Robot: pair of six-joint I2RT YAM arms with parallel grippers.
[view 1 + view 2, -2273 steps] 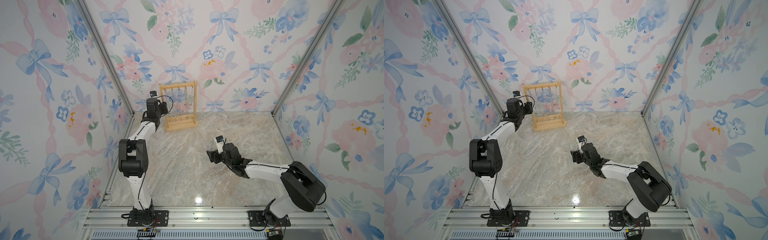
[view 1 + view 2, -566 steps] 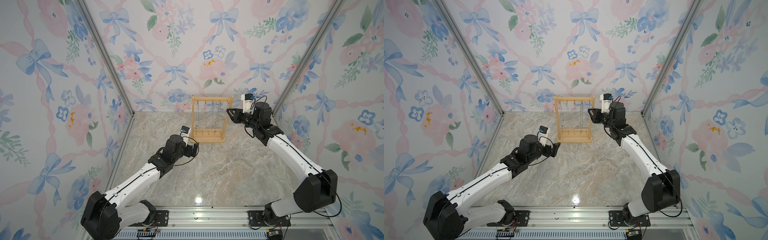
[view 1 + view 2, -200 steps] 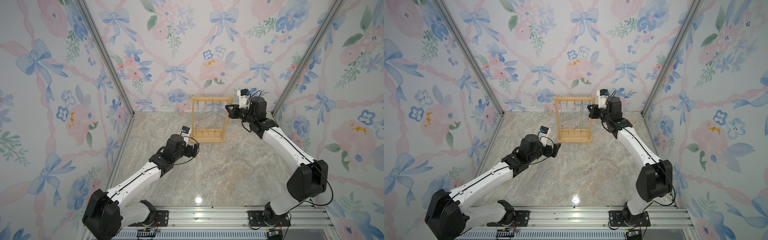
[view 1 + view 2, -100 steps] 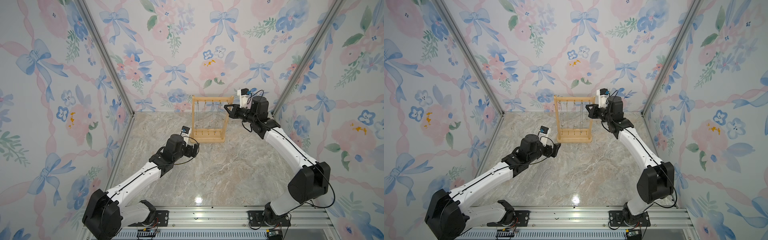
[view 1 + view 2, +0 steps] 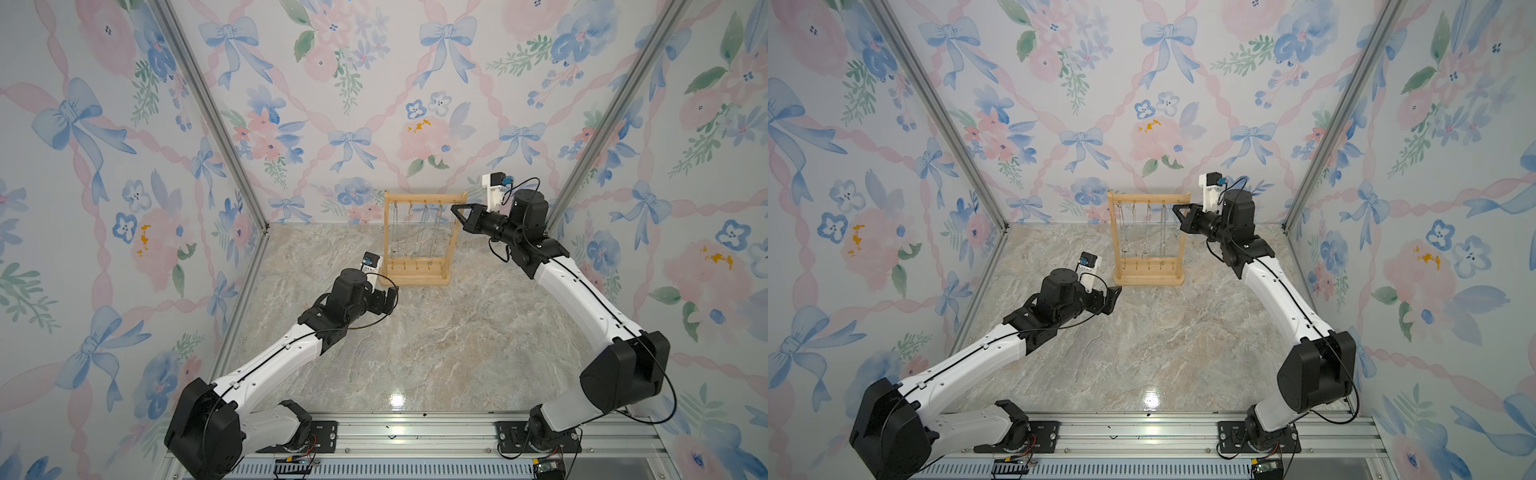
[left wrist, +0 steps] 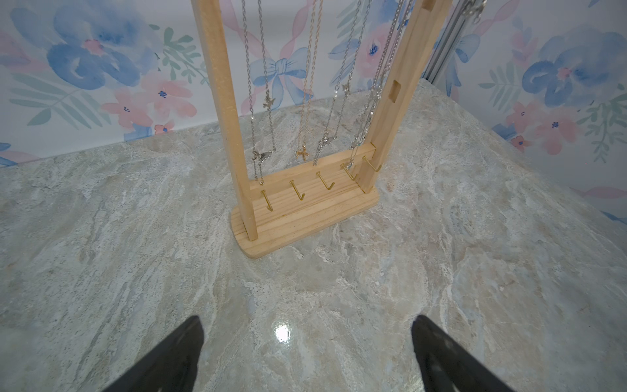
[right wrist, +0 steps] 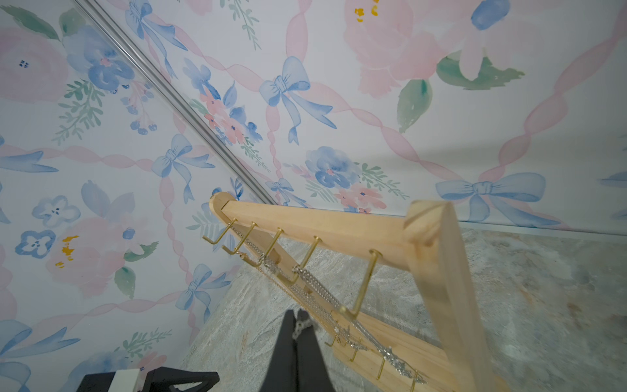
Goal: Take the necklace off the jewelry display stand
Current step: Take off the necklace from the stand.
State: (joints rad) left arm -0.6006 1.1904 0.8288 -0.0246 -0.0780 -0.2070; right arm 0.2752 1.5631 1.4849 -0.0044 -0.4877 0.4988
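Necklace point(image 7: 301, 326) chain clamped in closed right gripper point(image 7: 296, 319), level with top of jewelry display stand point(image 7: 322, 224), hanging vertical; left gripper point(image 6: 307, 320) spread wide, low, farther.

**A:** Where do both top views look from?
**B:** High over the near edge, angled down toward the far side. They share the whole table point(image 5: 415, 353).
**A:** And the wrists?
**B:** Left wrist: low, near, facing the jewelry display stand point(image 6: 305, 210). Right wrist: close beside its top bar point(image 7: 322, 224), looking toward the far left corner.
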